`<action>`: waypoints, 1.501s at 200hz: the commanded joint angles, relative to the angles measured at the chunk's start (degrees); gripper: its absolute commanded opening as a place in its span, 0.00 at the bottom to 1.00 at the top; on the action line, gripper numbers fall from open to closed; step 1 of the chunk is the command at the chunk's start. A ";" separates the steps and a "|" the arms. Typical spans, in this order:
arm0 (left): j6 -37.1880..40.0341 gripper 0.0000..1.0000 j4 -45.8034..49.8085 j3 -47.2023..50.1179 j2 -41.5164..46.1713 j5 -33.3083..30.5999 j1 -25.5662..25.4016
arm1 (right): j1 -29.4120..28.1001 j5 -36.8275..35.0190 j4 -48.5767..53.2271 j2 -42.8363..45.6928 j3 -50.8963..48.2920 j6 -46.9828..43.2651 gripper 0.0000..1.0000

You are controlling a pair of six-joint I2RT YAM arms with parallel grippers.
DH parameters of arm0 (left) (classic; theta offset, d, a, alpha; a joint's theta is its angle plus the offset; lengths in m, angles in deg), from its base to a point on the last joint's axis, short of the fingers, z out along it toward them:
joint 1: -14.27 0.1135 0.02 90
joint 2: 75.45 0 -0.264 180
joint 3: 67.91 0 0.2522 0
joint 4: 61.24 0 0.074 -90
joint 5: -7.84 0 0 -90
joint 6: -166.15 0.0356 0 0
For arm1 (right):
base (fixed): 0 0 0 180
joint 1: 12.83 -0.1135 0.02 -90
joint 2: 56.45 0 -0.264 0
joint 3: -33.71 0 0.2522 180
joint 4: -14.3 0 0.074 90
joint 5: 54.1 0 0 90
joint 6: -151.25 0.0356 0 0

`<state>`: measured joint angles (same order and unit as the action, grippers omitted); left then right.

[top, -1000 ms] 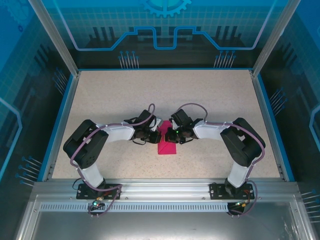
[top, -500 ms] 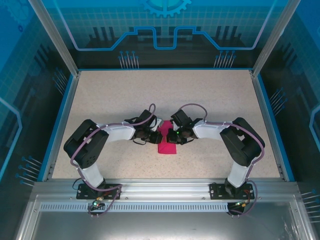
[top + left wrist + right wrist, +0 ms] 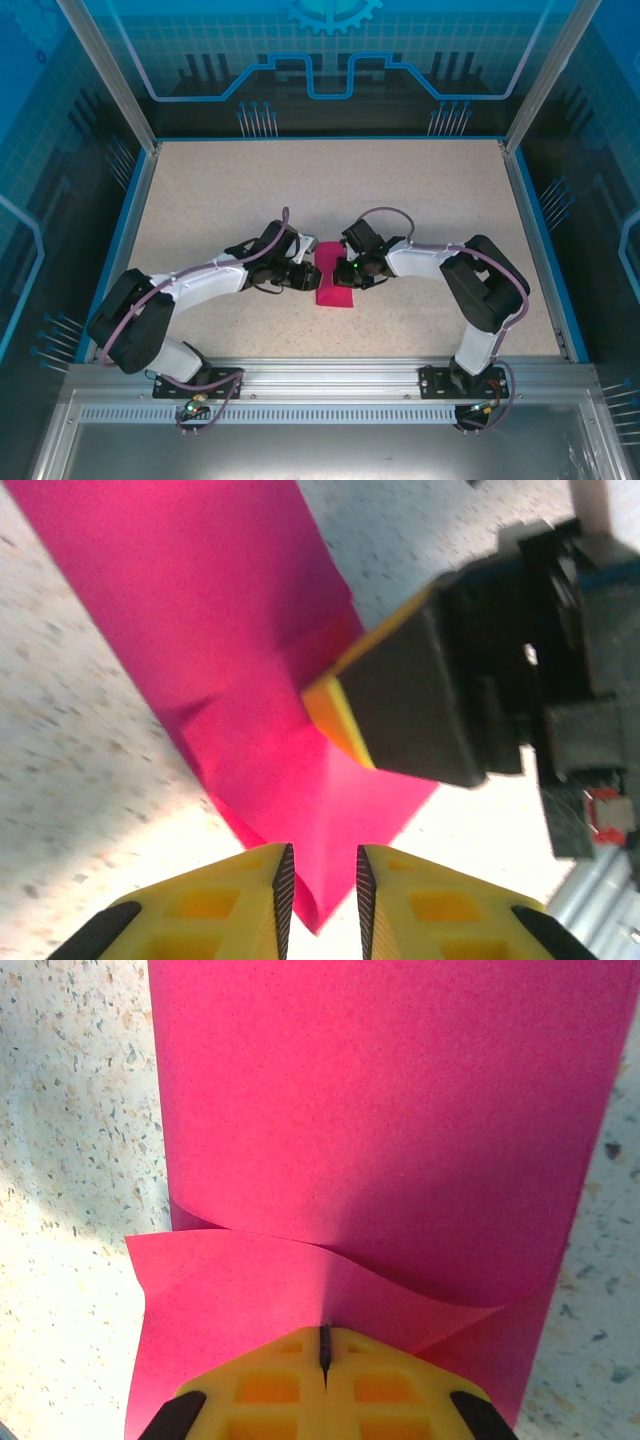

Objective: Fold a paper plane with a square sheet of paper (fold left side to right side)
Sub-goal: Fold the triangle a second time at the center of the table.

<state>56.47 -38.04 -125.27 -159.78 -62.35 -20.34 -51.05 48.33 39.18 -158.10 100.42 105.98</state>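
Observation:
The magenta-pink sheet of paper [image 3: 335, 290] lies folded into a narrow strip mid-table between both grippers. My left gripper [image 3: 304, 277] is at its left edge, open; in the left wrist view a corner of the sheet [image 3: 330, 865] lies in the gap of the left gripper [image 3: 320, 865]. My right gripper [image 3: 346, 272] is shut, its tips pressed on the sheet [image 3: 380, 1110], right gripper [image 3: 325, 1335] against a curled upper flap [image 3: 250, 1280]. The right gripper's black finger with its yellow pad [image 3: 400, 710] dents the paper.
The speckled tabletop [image 3: 220, 200] is ringed by a blue rim [image 3: 135, 220]. An aluminium rail [image 3: 330, 375] at the near edge carries both arm bases. The left arm's elbow [image 3: 135, 320] sits low at the left, the right arm's elbow [image 3: 485, 285] at the right.
The left arm has swung its elbow down and to the left, and its gripper has risen above the paper. The right gripper and the paper have stayed put.

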 commanded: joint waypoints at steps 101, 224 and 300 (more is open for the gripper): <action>-8.16 0.25 -8.61 2.80 -8.08 7.11 -2.87 | -0.76 -1.40 3.36 -1.45 1.66 -0.81 0.00; -8.36 0.25 -8.76 5.62 -9.27 5.15 -2.92 | -0.85 -1.44 4.43 -1.88 2.51 -1.43 0.00; -8.27 0.21 -7.22 7.41 -8.59 1.40 -3.00 | -0.89 -1.31 4.47 -1.72 2.69 -1.96 0.00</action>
<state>49.02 -46.66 -119.82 -168.33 -58.00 -23.14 -51.42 47.89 41.80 -158.75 102.23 105.11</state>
